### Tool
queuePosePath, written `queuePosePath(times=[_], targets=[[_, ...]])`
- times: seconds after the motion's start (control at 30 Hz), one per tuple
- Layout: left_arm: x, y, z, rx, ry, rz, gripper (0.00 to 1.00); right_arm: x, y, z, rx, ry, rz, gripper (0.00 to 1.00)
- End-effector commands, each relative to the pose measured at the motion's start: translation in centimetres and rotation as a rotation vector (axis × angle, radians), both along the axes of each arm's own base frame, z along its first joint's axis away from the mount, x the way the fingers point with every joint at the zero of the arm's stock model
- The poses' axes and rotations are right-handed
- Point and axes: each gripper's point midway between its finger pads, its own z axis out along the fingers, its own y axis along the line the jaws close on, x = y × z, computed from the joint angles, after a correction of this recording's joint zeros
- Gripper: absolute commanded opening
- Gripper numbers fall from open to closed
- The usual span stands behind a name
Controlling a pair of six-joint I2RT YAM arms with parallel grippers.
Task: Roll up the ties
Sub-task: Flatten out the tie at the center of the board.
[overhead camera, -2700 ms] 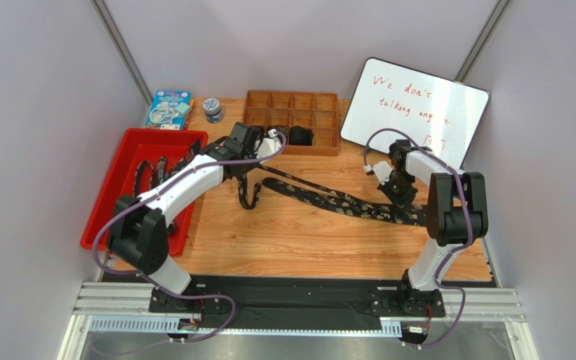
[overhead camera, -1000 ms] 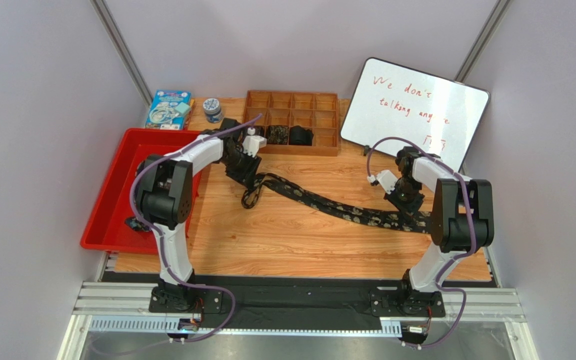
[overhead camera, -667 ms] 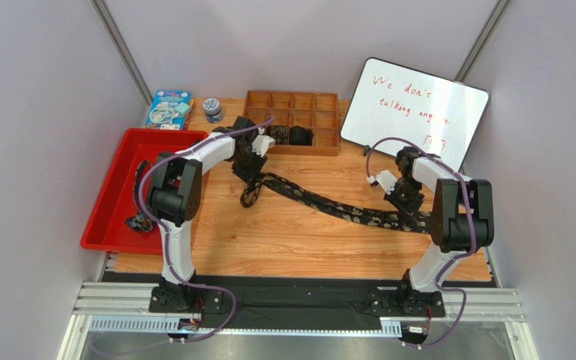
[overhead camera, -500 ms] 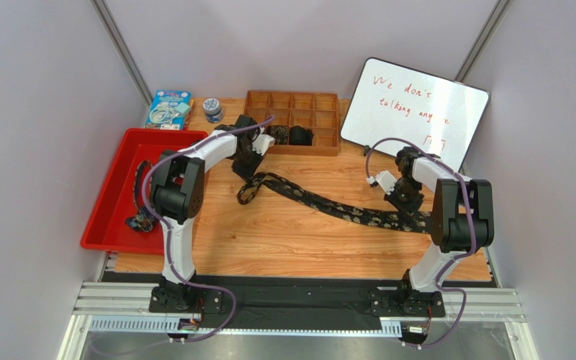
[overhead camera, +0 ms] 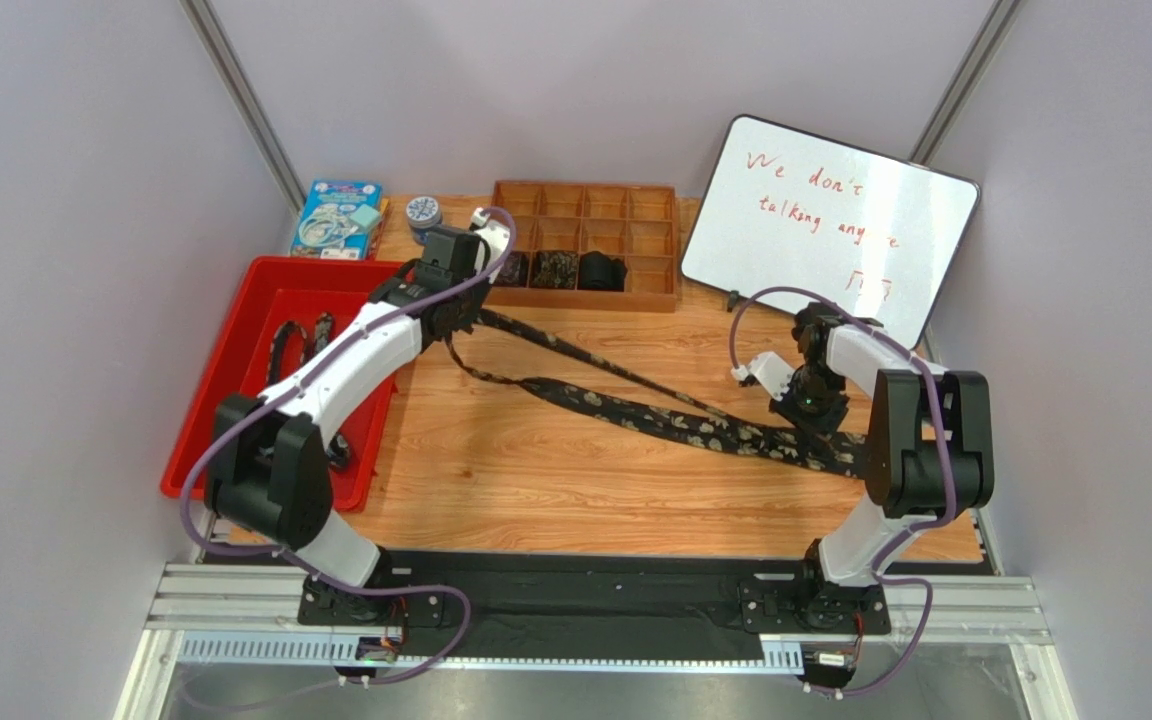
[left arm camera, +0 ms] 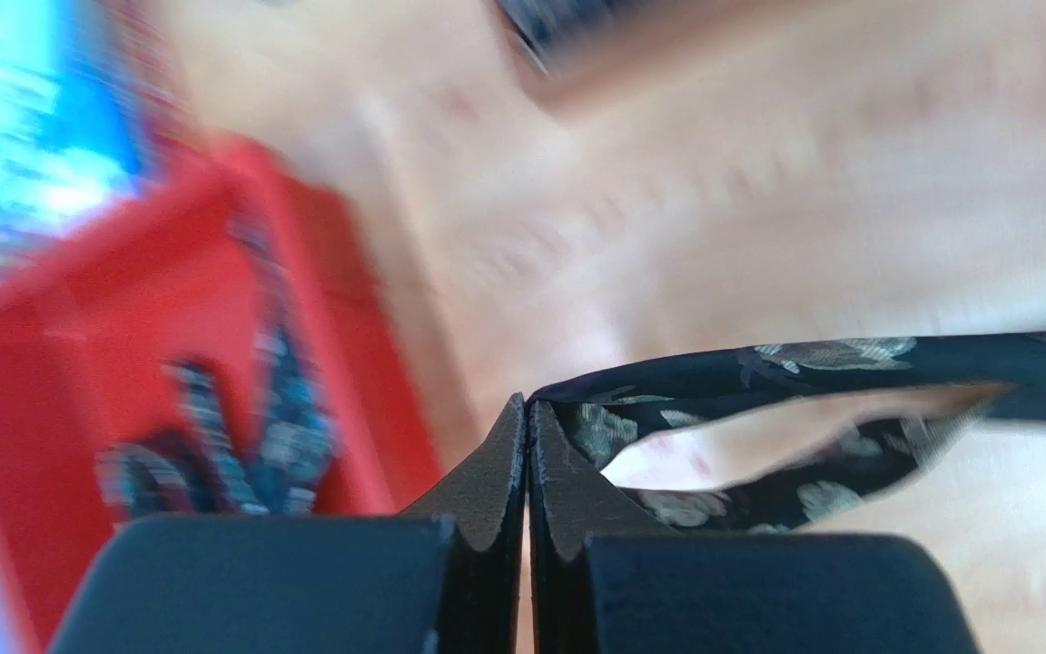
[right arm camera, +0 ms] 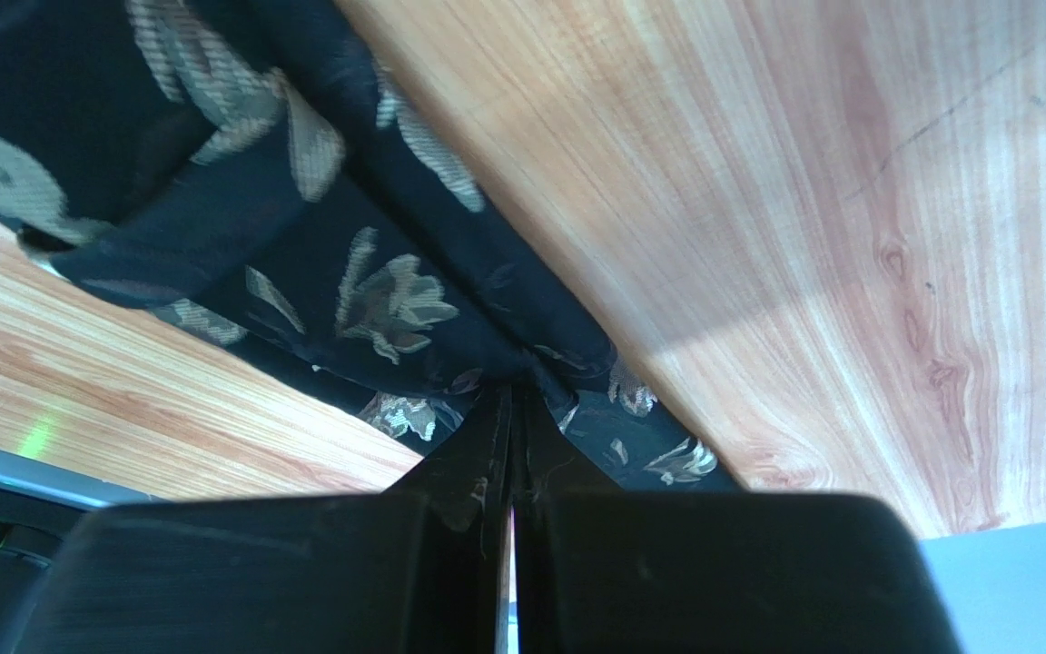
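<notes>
The tie (overhead camera: pixel 642 417) runs diagonally over the desk (overhead camera: pixel 537 495), from upper left to lower right of the top view. My left hand (left arm camera: pixel 526 409) is clenched on its narrow looped end, and my right hand (right arm camera: pixel 512 393) pinches the wide end. I'd roll along that axis.

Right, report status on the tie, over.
Left pincer shut on tie, narrow end. Right pincer shut on wide end. Tie stretched across table, unrolled. Wooden organizer beside left pincer.

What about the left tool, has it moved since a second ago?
Yes. The left tool, shut on the tie, has shifted left and farther back, closer to the far corner of the tray.
</notes>
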Motion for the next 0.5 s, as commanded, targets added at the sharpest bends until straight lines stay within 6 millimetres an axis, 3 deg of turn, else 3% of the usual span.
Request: queuePosePath(times=[0.0,0.2,0.37,0.47], targets=[[2.6,4.4,4.8,0.214,-0.285,0.244,0.0,-0.2,-0.2,0.0,0.002,-0.005,0.047,0.0],[1.3,8.0,1.4,0.381,-0.277,0.558,0.0,-0.8,0.4,1.2,0.038,0.008,0.077,0.0],[2.3,7.9,1.7,0.411,-0.359,0.668,0.0,-1.4,0.3,1.7,0.04,0.02,0.112,0.0],[2.3,6.2,-0.1,0.348,-0.233,0.575,0.0,-1.2,0.3,1.7,0.04,0.015,0.124,0.0]])
